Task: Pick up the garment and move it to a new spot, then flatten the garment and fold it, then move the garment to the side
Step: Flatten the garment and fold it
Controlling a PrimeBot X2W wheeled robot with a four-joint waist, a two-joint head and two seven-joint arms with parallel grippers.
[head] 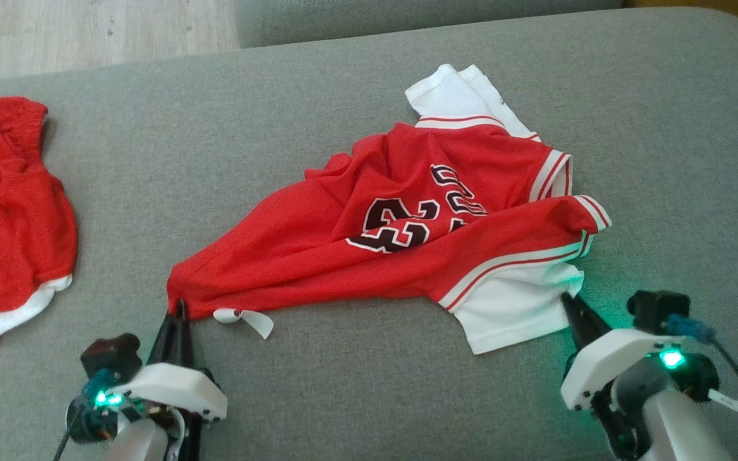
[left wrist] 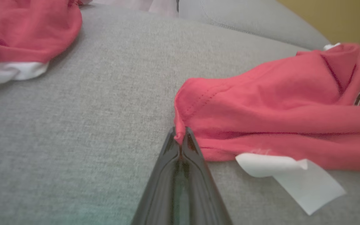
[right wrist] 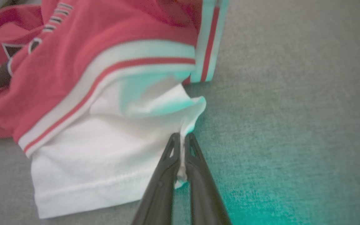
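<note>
Found the garment (head: 407, 211), a red jersey with black numerals and white sleeves, lying crumpled across the middle of the grey cushion (head: 343, 397); noted red-and-white striped trim at the sleeve seams, one white sleeve pointing toward the far edge, the other spread flat at the near right; saw the body drawn out long toward the near left, tapering to a single red corner. Saw that corner held in the left gripper (head: 179, 308), both dark fingers (left wrist: 164, 168) pressed together with a pinch of red hem between the tips; confirmed the same through the left wrist view, red cloth bunched right at the closed tips and lying on the cushion beyond them; noted a white label (head: 247, 319) curling out from under the hem just beside that grip, loose on the grey fabric. Saw the right gripper (head: 569, 301) clamped likewise on the near white sleeve, at its right-hand edge; made out through the right wrist view a fold of white cloth nipped between the two fingers, tinted green by a light on the wrist. Spotted a second red garment (head: 10, 211) with a white hem at the far left of the cushion, well apart from the jersey; glimpsed pale wooden floor (head: 87, 32) beyond the cushion at the upper left.
</note>
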